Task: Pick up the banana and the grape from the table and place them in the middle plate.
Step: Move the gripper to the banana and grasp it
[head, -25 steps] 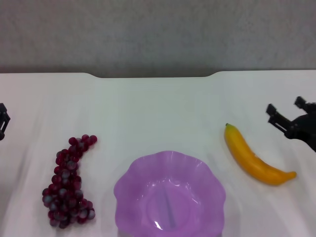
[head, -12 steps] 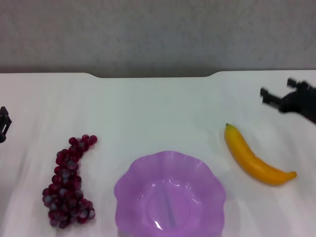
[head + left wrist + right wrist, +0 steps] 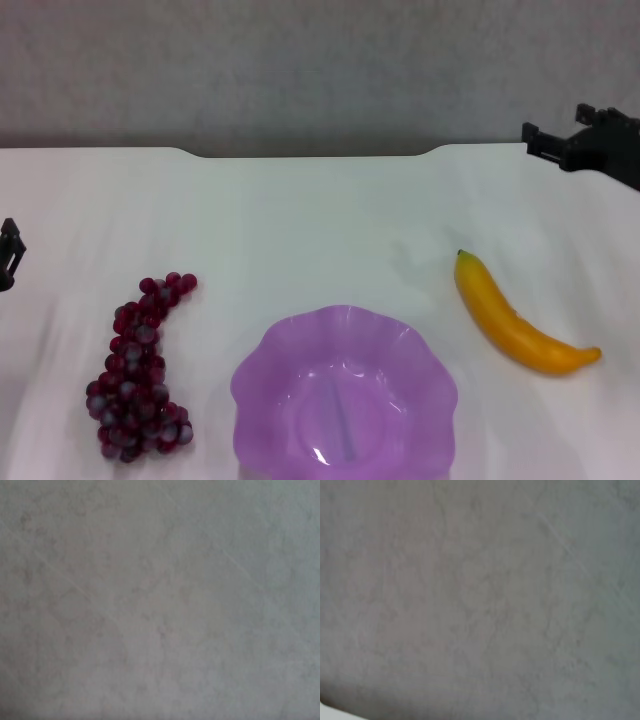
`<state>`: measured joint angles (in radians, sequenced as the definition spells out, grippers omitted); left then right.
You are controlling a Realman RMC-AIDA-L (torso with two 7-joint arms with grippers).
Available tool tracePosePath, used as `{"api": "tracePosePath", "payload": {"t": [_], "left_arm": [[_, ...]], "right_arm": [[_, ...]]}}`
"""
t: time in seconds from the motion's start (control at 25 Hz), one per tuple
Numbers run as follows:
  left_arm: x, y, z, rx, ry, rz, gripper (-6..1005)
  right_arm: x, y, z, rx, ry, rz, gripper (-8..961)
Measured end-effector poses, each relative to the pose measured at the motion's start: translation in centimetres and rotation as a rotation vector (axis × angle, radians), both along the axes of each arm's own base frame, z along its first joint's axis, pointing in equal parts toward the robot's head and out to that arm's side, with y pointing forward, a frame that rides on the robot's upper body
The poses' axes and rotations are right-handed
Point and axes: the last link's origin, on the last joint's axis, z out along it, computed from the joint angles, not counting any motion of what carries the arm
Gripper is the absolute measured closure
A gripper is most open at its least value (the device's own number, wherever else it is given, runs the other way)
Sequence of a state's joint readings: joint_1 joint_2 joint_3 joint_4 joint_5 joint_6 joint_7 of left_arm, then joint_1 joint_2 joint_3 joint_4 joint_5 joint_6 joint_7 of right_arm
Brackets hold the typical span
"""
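In the head view the banana [image 3: 515,322] lies on the white table [image 3: 320,220] at the right, stem end towards the far side. The grape [image 3: 140,366] bunch lies at the left. The purple middle plate [image 3: 262,375] stands between them near the front edge, with nothing in it. My right gripper [image 3: 556,122] is open and empty, raised over the far right of the table, well beyond the banana. My left gripper [image 3: 8,255] shows only as a dark piece at the left edge, left of the grape. Both wrist views show only a grey surface.
A grey wall [image 3: 320,70] rises behind the table's notched far edge [image 3: 310,154]. White tabletop lies between the plate and the far edge.
My right gripper has risen and moved away from the banana towards the far right corner. The left gripper has barely moved. The banana, grape and plate have stayed put.
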<state>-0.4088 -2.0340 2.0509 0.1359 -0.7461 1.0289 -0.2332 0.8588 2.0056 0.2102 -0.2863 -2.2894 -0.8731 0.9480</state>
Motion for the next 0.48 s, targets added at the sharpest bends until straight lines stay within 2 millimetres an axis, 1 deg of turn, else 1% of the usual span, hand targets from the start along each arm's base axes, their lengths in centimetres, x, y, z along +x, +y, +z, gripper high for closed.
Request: {"api": "tracePosePath", "payload": {"t": [0.16, 0.32, 0.4, 0.48], "left_arm": [[0.4, 0.3, -0.1, -0.008, 0.003, -0.015, 288], [0.5, 0.5, -0.2, -0.012, 0.003, -0.015, 288], [0.5, 0.5, -0.2, -0.014, 0.003, -0.014, 288], [0.5, 0.5, -0.2, -0.014, 0.003, -0.013, 288]], "right_arm": [[-0.9, 1.3, 1.1, -0.079, -0.014, -0.063, 65], [-1.6, 2.1, 2.0, -0.128, -0.035, -0.120, 64], [-2.1, 2.1, 2.0, -0.183, -0.050, -0.155, 64], [-2.7, 1.8, 1.4, -0.280, -0.088, -0.204, 65]]}}
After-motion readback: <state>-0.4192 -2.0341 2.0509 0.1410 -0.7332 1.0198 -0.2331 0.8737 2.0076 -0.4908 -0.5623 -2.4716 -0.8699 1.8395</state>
